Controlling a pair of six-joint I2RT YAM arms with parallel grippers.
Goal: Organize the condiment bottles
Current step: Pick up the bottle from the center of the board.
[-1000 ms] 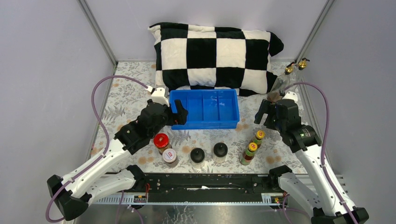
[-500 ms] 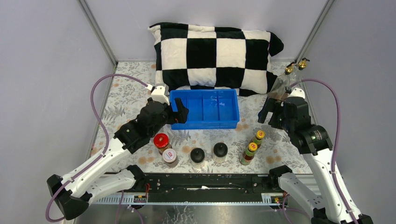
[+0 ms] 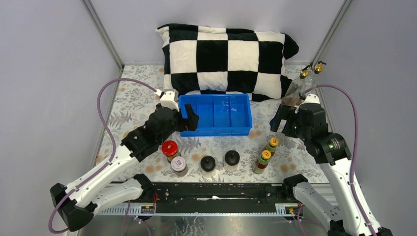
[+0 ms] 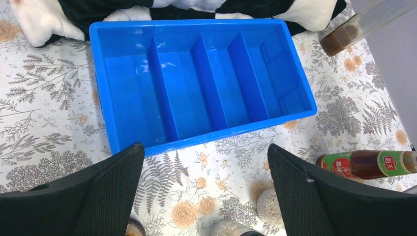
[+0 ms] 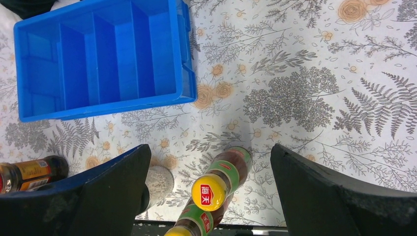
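The blue tray [image 3: 215, 114] lies empty in front of the pillow. Near the front edge stand the red-lidded jar [image 3: 169, 147], the white-lidded jar [image 3: 178, 164], two black-capped jars [image 3: 207, 162] [image 3: 231, 157] and two yellow-capped sauce bottles [image 3: 272, 142] [image 3: 264, 157]. Two gold-spouted bottles [image 3: 305, 73] stand at the back right corner. My left gripper [image 3: 189, 119] hovers open and empty at the tray's left front corner [image 4: 204, 146]. My right gripper [image 3: 280, 119] hovers open and empty above a yellow-capped bottle [image 5: 210, 191], right of the tray [image 5: 210, 146].
A black-and-white checkered pillow [image 3: 226, 59] lies behind the tray. Grey walls close in both sides. The base rail [image 3: 211, 191] runs along the near edge. Flowered cloth [image 3: 133, 105] covers the table.
My right arm has risen and its gripper has shifted slightly right and back, staying open. My left gripper has barely moved. No bottle has moved.
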